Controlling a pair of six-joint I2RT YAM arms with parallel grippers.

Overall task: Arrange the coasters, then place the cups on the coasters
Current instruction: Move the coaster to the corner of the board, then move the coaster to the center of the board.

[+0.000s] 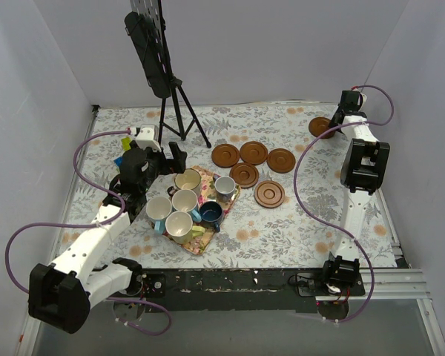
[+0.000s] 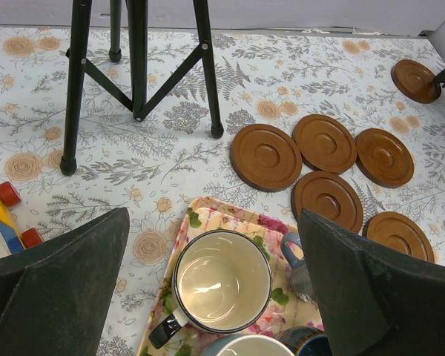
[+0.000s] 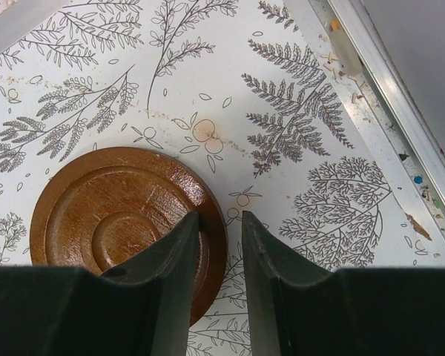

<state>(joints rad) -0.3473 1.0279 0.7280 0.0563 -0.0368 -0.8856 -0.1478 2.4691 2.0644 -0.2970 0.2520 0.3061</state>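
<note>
Right wrist view: right gripper (image 3: 221, 222) fingers narrow astride the coaster (image 3: 111, 215) rim; wood likely rigid, light, slick; pinch rim; left gripper (image 2: 213, 215) fingers wide.

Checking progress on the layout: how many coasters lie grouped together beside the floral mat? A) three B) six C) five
C: five coasters cluster right of the floral mat, while a sixth coaster lies apart at the far right, its rim between the jaws of the right gripper.
</note>
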